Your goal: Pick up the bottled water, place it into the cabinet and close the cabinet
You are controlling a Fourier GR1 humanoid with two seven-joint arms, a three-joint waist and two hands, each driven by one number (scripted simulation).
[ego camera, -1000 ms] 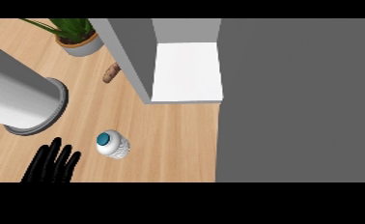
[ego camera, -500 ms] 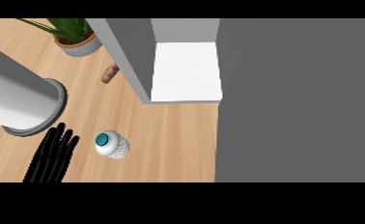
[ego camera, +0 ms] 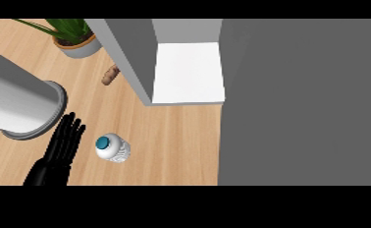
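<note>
Head view. My hand [ego camera: 59,148] enters from the lower left edge, fingers straight and held close together, holding nothing. Which of my hands it is I cannot tell from its position alone; it shows at the view's left. The bottled water [ego camera: 113,148], seen from above with its blue cap towards me, stands on the wooden counter [ego camera: 174,138] just to the right of my fingers, apart from them. Beyond it, the cabinet [ego camera: 187,72] stands open, its white shelf bare. A grey cylinder [ego camera: 25,104] stands at left; a potted plant [ego camera: 72,38] sits at the far edge.
</note>
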